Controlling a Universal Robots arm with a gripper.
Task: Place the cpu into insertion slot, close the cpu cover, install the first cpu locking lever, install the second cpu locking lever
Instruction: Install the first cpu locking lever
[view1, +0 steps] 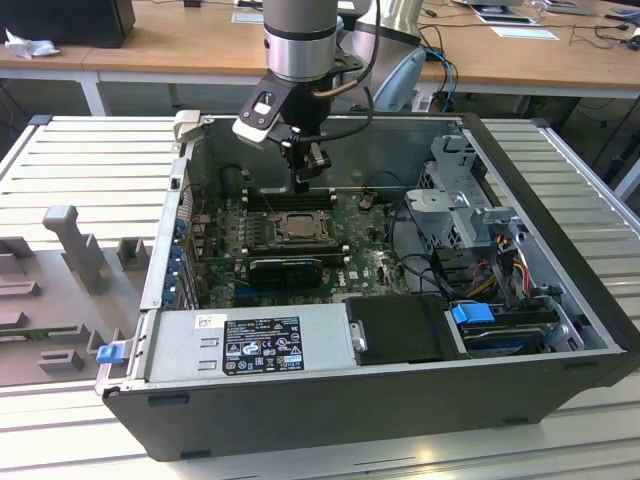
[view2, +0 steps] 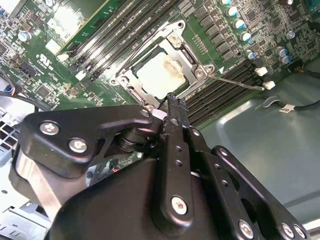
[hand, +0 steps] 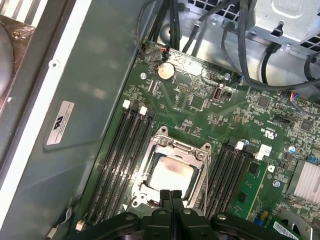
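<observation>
The cpu (view2: 162, 75) lies flat in the insertion slot (view1: 270, 232) on the green board, its pale top smeared with paste, as the first wrist view also shows on the cpu (hand: 170, 175). The cpu cover (hand: 172, 145) is down around the chip as a metal frame, the cover (view2: 176, 44) framing it with its window. One thin locking lever (view2: 235, 82) juts out over the memory slots. My gripper (view1: 306, 180) hangs just above the socket's edge, fingers shut together with nothing between them, as both wrist views show at the gripper (view2: 172, 102) and the gripper (hand: 170, 192).
Long black memory slots (hand: 120, 155) flank the socket on both sides. The case wall (hand: 75, 100) runs close along one side. Cables (hand: 240, 55) and a drive cage (view1: 455, 190) stand at the exterior view's right. A power supply (view1: 250, 345) sits along the case's near side.
</observation>
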